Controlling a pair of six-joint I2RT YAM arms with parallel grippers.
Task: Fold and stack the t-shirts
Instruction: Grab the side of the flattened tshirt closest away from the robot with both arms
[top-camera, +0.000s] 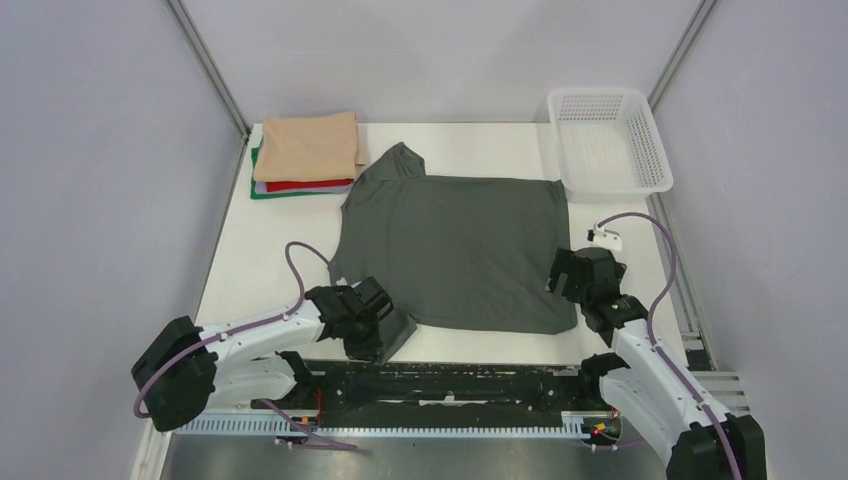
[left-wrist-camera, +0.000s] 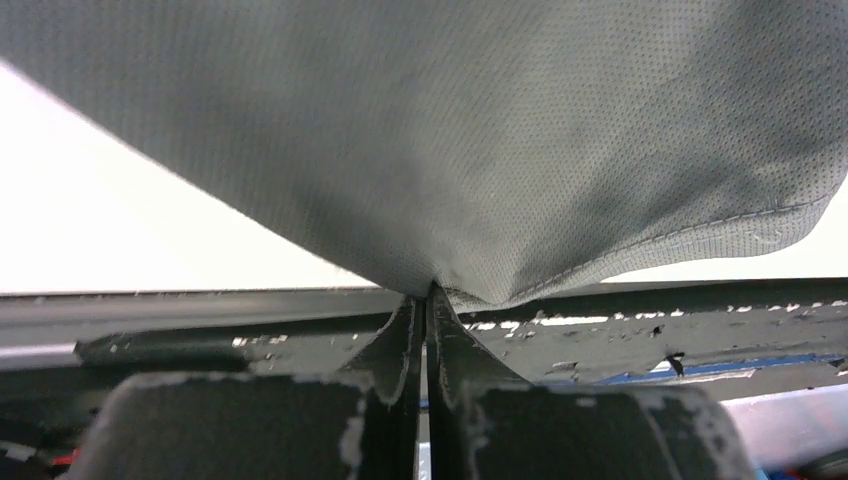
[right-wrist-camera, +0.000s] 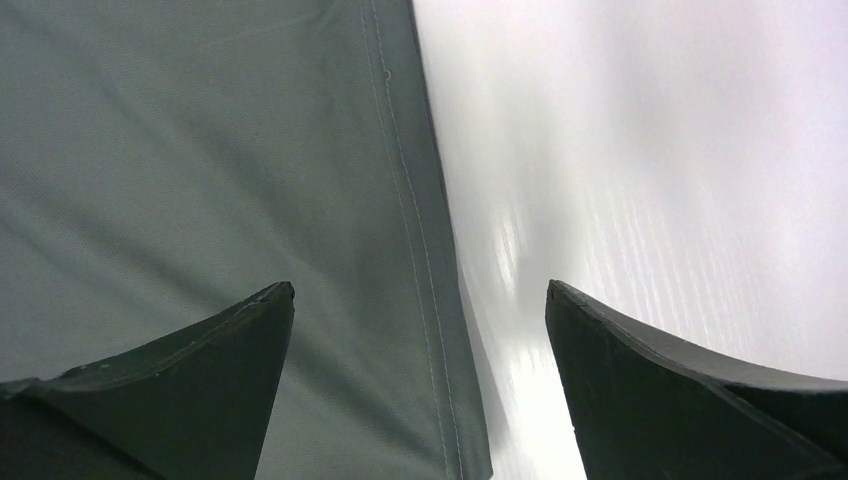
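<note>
A dark charcoal-grey t-shirt (top-camera: 455, 245) lies spread on the white table. My left gripper (top-camera: 385, 335) is shut on its near-left sleeve; in the left wrist view the cloth (left-wrist-camera: 480, 140) hangs pinched between the closed fingers (left-wrist-camera: 400, 345), with the left gripper (left-wrist-camera: 428, 292) at the fold. My right gripper (top-camera: 575, 285) is open over the shirt's right hem; in the right wrist view the right gripper (right-wrist-camera: 420, 300) straddles the stitched hem edge (right-wrist-camera: 400, 230). A folded stack sits at the back left: tan shirt (top-camera: 310, 145) on top, red (top-camera: 300, 185) and green (top-camera: 262, 192) edges below.
A white plastic lattice basket (top-camera: 607, 140) stands at the back right. A small white connector on my right arm's cable shows right of the shirt. A black rail (top-camera: 450, 385) runs along the near table edge. Metal frame posts rise at the back corners.
</note>
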